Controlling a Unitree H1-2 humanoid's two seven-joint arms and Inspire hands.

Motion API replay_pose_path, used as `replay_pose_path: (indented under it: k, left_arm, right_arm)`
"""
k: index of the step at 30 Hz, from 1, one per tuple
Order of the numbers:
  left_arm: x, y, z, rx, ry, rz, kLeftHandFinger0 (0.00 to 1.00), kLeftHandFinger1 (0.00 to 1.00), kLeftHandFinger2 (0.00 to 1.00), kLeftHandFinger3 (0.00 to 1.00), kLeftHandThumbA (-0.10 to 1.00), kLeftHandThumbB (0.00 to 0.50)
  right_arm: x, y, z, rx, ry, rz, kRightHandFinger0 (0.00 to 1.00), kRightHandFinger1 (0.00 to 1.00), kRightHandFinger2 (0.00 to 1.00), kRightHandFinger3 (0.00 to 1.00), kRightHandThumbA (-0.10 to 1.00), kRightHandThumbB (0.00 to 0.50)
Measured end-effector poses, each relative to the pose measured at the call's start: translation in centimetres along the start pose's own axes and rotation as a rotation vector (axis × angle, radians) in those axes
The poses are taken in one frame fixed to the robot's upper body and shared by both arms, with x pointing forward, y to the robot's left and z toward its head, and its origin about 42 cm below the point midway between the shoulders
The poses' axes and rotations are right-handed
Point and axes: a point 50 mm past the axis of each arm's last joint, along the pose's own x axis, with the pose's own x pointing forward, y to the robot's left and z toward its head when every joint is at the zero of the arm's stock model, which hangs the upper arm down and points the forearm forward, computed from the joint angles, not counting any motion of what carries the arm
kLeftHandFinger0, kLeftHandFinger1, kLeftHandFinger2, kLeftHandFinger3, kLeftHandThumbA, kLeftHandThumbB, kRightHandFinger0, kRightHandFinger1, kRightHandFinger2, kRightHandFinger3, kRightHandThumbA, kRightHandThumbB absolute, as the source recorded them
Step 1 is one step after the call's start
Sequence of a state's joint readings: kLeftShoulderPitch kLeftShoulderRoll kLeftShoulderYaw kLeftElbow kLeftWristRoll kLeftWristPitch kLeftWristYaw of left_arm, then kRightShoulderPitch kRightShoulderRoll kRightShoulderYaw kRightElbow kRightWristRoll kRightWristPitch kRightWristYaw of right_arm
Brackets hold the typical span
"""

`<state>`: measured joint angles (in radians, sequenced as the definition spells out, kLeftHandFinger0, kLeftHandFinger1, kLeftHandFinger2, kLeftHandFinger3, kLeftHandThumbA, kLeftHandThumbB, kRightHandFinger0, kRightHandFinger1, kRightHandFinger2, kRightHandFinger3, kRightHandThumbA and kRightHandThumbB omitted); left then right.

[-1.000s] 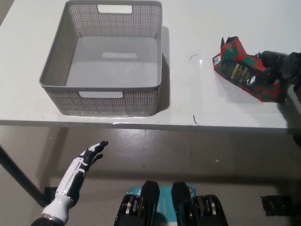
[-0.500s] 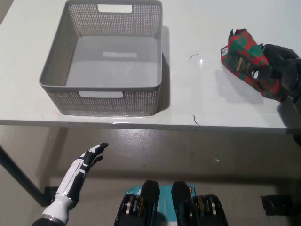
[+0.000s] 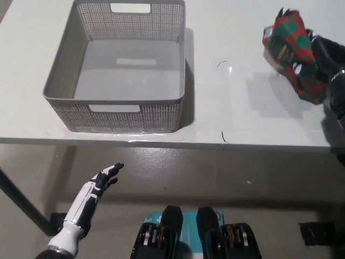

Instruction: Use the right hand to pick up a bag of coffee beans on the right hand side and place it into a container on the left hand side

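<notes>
I'm seeing the right hand [image 3: 322, 62], closed around the coffee bean bag [image 3: 291, 51], lifting it off the counter [image 3: 226, 108], so carrying to the grey basket [image 3: 121, 110] comes next; left hand [image 3: 99, 186] hanging open below.

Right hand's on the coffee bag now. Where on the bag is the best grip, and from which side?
Grip the coffee bag across its middle, from its right, as the right hand does now: the crimped top points up-left and stays clear, ready for the grey container. Left hand rests below the table's edge.

Lab-like test space, plain white table [image 3: 226, 108], bare concrete floor [image 3: 215, 178]
</notes>
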<state>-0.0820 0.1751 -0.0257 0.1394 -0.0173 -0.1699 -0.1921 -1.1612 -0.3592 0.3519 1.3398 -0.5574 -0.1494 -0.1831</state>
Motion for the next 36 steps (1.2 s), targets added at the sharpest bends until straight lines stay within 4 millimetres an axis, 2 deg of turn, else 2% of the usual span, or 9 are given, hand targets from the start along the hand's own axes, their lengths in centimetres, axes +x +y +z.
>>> replay_pose_path:
  k: [5, 10, 16, 23, 25, 27, 29, 31, 36]
  left_arm:
    - [-0.1, 0.0, 0.0, 0.0, 0.002, 0.0, 1.0, 1.0, 1.0, 1.0, 1.0, 0.211]
    - [-0.1, 0.0, -0.1, 0.0, 0.003, 0.001, 1.0, 1.0, 1.0, 1.0, 1.0, 0.206]
    - [-0.2, 0.0, -0.1, -0.001, 0.005, 0.0, 1.0, 1.0, 1.0, 1.0, 1.0, 0.2]
    - [-0.4, -0.1, -0.2, 0.001, 0.008, -0.001, 1.0, 1.0, 1.0, 1.0, 1.0, 0.202]
    - [-0.4, -0.1, -0.2, 0.001, 0.008, -0.002, 1.0, 1.0, 1.0, 1.0, 1.0, 0.192]
    - [-0.4, -0.1, -0.3, -0.001, 0.007, -0.004, 1.0, 1.0, 1.0, 1.0, 1.0, 0.18]
    - [-0.4, -0.2, -0.3, -0.002, 0.006, -0.007, 1.0, 1.0, 1.0, 1.0, 1.0, 0.181]
    - [-0.3, -0.2, -0.3, -0.002, 0.006, -0.011, 1.0, 1.0, 1.0, 1.0, 1.0, 0.175]
    - [-0.3, -0.3, -0.3, -0.002, 0.005, -0.02, 1.0, 1.0, 1.0, 1.0, 1.0, 0.151]
  right_arm:
    - [1.3, -3.5, 3.3, 0.022, -0.08, -0.087, 0.09, 0.67, 1.0, 1.0, -0.1, 0.062]
    - [2.1, -7.0, 7.3, 0.031, -0.175, -0.165, 0.0, 0.43, 0.84, 0.9, -0.1, 0.162]
    - [2.3, -10.1, 13.8, 0.056, -0.322, -0.245, 0.0, 0.39, 0.82, 0.88, -0.1, 0.217]
    - [1.8, -9.1, 21.0, 0.1, -0.442, -0.232, 0.0, 0.29, 0.71, 0.63, -0.1, 0.198]
    - [1.6, -8.0, 22.7, 0.115, -0.467, -0.212, 0.15, 0.49, 0.74, 0.66, -0.1, 0.195]
    - [1.3, -7.0, 24.1, 0.125, -0.481, -0.19, 0.05, 0.32, 0.44, 0.66, -0.1, 0.207]
    - [1.0, -6.0, 25.7, 0.132, -0.498, -0.171, 0.19, 0.17, 0.31, 0.64, -0.1, 0.212]
    - [0.8, -5.2, 26.8, 0.133, -0.511, -0.154, 0.0, 0.0, 0.44, 0.7, -0.1, 0.211]
    - [0.0, -3.0, 29.4, 0.147, -0.532, -0.113, 0.0, 0.27, 0.77, 0.84, -0.1, 0.185]
